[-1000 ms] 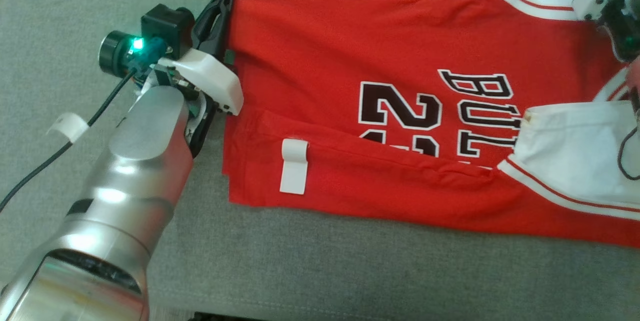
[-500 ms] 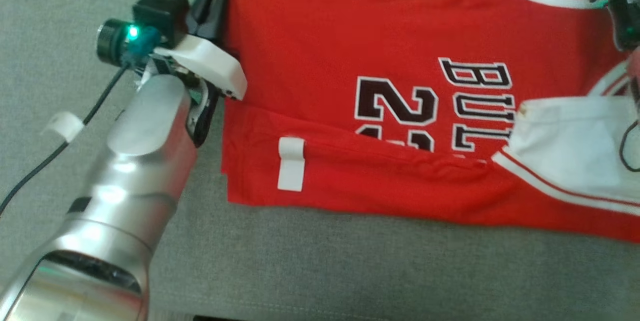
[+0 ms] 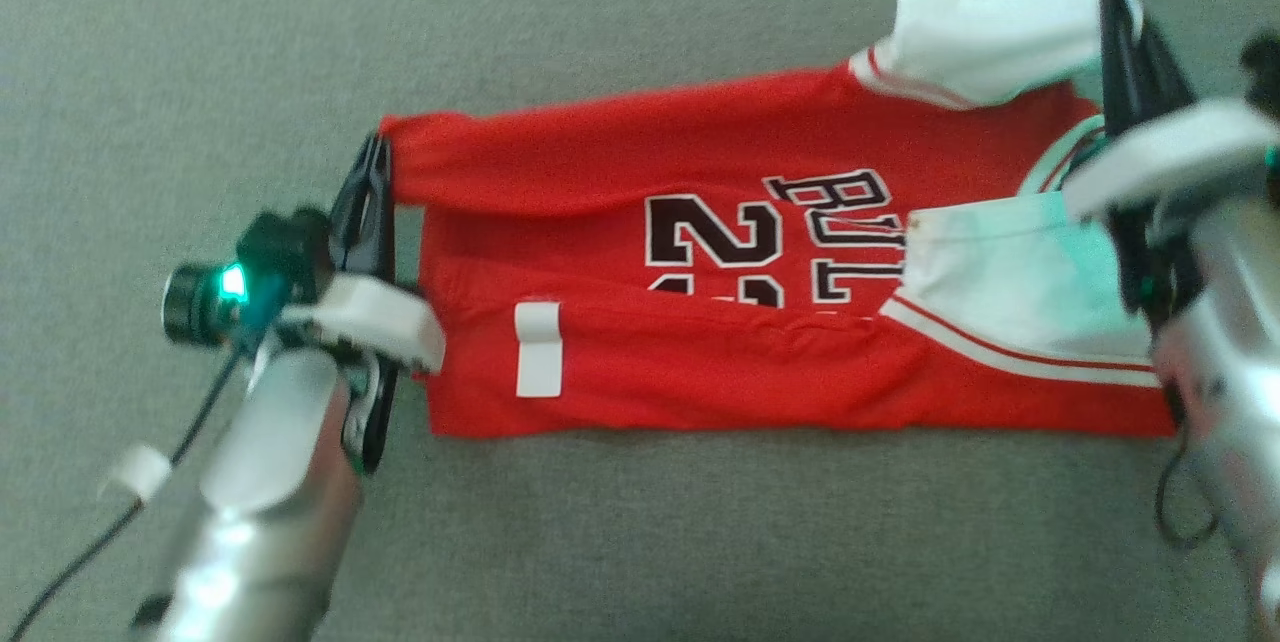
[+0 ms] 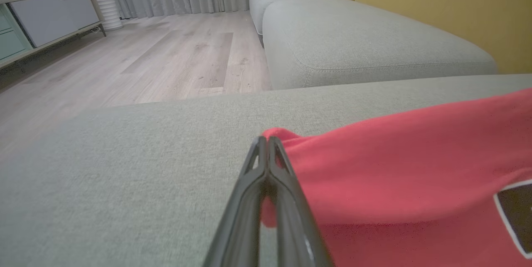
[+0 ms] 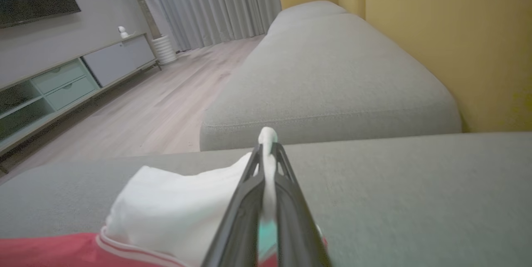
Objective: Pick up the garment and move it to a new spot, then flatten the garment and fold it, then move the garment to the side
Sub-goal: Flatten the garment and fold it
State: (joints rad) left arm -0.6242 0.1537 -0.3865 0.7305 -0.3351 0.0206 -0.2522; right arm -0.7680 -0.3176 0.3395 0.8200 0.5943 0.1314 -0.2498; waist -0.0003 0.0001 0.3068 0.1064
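home living room: grey sofa (image 5: 332, 75), curtains (image 5: 216, 5), tv cabinet (image 5: 62, 84).

The red garment (image 3: 600, 147) carries black, white-edged block lettering (image 3: 838, 227) that lies sideways in the head view. "BUL" can be read, and the rest is hidden under folded cloth. Beside it, toward the hem, stands a large digit (image 3: 712, 232) reading "2" in the same style, with a second digit (image 3: 722, 294) next to it cut off by a fold and unreadable, and the white tab (image 3: 538, 350) near the hem is too blurred to show any writing.
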